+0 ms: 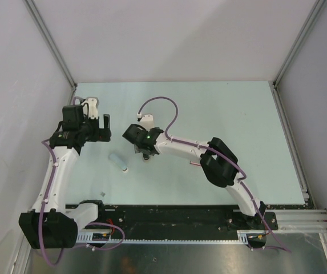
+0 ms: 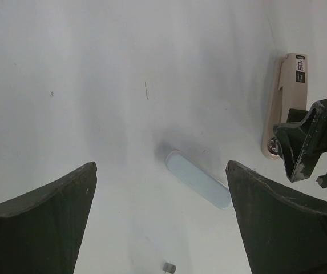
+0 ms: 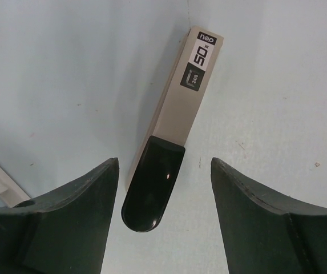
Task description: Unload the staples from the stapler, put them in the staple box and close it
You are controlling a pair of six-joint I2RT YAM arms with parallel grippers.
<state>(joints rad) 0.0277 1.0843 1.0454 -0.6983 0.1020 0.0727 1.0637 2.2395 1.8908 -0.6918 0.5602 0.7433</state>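
A pale-blue oblong object (image 1: 117, 161) lies flat on the table, and it shows in the left wrist view (image 2: 198, 178) beyond my open, empty left gripper (image 2: 160, 165). Apart from it lies the stapler, a beige bar with a glossy black end (image 3: 152, 185), printed "50" (image 2: 286, 97). My right gripper (image 3: 163, 162) is open, low over the bar, with a finger on either side of the black end and not touching it. A tiny silvery-grey piece, apparently the staples (image 2: 169, 266), lies on the table nearer the arm bases (image 1: 102, 194). The left gripper (image 1: 104, 127) hovers left of the pale-blue object, and the right gripper (image 1: 145, 152) is to its right.
The pale table (image 1: 209, 108) is boxed in by grey walls at the back and on both sides. A black rail (image 1: 180, 214) runs along the near edge by the arm bases. A white edge (image 3: 0, 182) shows at the right wrist view's lower left.
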